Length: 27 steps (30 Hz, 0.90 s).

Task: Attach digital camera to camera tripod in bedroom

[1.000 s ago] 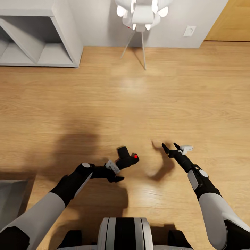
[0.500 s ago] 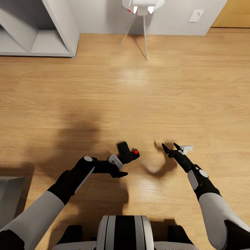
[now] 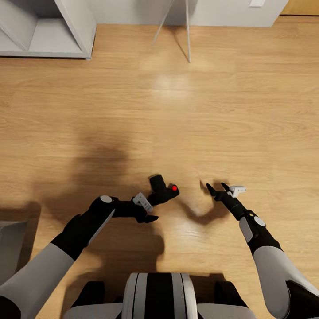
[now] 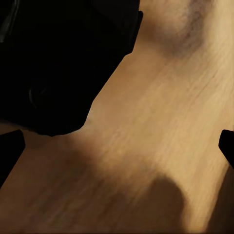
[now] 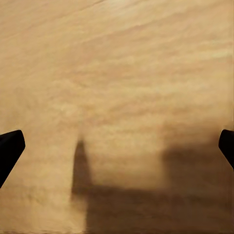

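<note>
The digital camera (image 3: 160, 193), a chunky black body with a small red button, lies on the light wood floor (image 3: 186, 115). My left gripper (image 3: 153, 205) is open beside it, with its fingertips still wide apart. In the left wrist view the digital camera (image 4: 58, 63) is a large dark mass against one side of the left gripper (image 4: 117, 146). My right gripper (image 3: 216, 188) hovers open over the floor to the right of the camera, holding nothing. The right wrist view confirms the right gripper (image 5: 117, 146) has bare floor between its tips. The camera tripod's head is out of view.
Thin splayed legs of the camera tripod stand on the floor by the far grey wall (image 3: 221, 11). A grey open shelf unit (image 3: 66, 26) fills the far left corner. A grey surface edge (image 3: 11, 248) lies close at my left. Wood floor stretches ahead.
The whole view has shifted: tripod and shelf slid toward the top edge and the tripod's white head left the picture. My left gripper shifted slightly beside the camera. The right arm kept its pose.
</note>
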Available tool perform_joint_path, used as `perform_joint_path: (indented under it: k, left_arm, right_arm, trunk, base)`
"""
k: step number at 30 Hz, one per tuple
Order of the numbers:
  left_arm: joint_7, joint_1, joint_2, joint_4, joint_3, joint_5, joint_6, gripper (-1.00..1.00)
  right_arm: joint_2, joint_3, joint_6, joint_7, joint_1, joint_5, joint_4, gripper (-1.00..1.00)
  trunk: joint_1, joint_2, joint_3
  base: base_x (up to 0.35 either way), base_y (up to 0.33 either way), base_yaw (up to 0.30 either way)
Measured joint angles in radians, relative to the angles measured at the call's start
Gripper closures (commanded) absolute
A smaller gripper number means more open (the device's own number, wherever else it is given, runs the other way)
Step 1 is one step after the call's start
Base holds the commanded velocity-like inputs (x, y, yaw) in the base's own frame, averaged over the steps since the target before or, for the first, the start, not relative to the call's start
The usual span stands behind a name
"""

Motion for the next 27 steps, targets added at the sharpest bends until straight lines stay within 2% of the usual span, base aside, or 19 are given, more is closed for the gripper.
perform_joint_path:
  k: [2,3,6,11,18,27]
  left_arm:
    - [0.000,0.000,0.013,-0.028,0.000,0.000,0.001,-1.00]
    - [0.000,0.000,0.029,-0.057,0.000,0.001,0.003,-1.00]
    - [-0.001,0.000,0.056,-0.103,-0.001,0.001,0.009,-1.00]
    - [-0.002,0.000,0.086,-0.170,-0.001,0.001,0.051,-1.00]
    - [-0.003,0.000,0.104,-0.234,0.003,0.001,0.128,-1.00]
    - [-0.003,0.000,0.116,-0.287,0.006,0.001,0.153,-1.00]
  right_arm:
    - [0.000,0.000,0.000,0.000,0.000,0.000,0.000,-1.00]
    - [0.001,0.000,0.000,0.000,0.000,0.000,0.002,-1.00]
    - [0.001,0.000,0.000,0.000,0.000,0.000,0.008,-1.00]
    - [0.001,0.000,0.000,0.000,0.000,0.000,0.015,-1.00]
    - [0.002,0.000,0.000,0.000,0.000,0.000,0.019,-1.00]
    - [0.002,0.000,0.000,0.000,0.000,0.000,0.020,-1.00]
  trunk:
    - [0.001,0.000,0.000]
    - [0.001,-0.001,0.000]
    - [0.003,-0.001,0.000]
    - [0.005,-0.003,0.000]
    - [0.008,-0.004,0.000]
    - [0.012,-0.006,0.000]
  base:
    - [0.000,0.000,0.000]
    - [0.000,0.000,0.000]
    - [0.000,0.000,0.000]
    - [0.000,0.000,0.000]
    - [0.000,0.000,0.000]
    - [0.000,0.000,0.000]
